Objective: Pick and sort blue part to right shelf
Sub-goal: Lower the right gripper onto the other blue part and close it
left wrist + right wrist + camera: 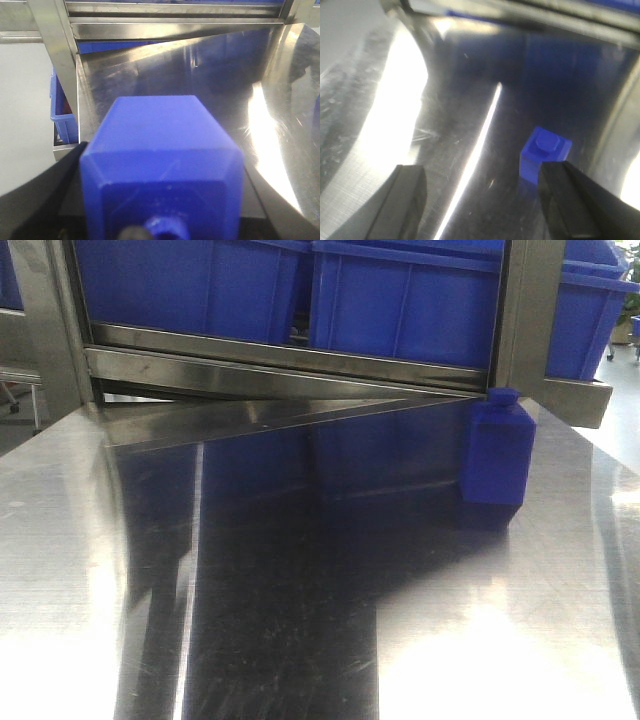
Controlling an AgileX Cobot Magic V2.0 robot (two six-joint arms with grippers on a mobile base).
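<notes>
Front view: the shiny steel table (300, 640) runs up to the right shelf (522, 320), mirroring its blue crates (400, 300). The blue part (497, 452) stands upright just before the shelf's right post. No arms show here.

Left wrist view: the left gripper (160, 200) is clamped on a twin blue part (160, 145), knob toward the camera. Both black fingers show, one on each side. Grey floor (25, 100) lies left of the shelf.

Right wrist view, blurred: the right gripper (485, 200) hangs spread wide, short of the shelf, the blue part near its right finger.
</notes>
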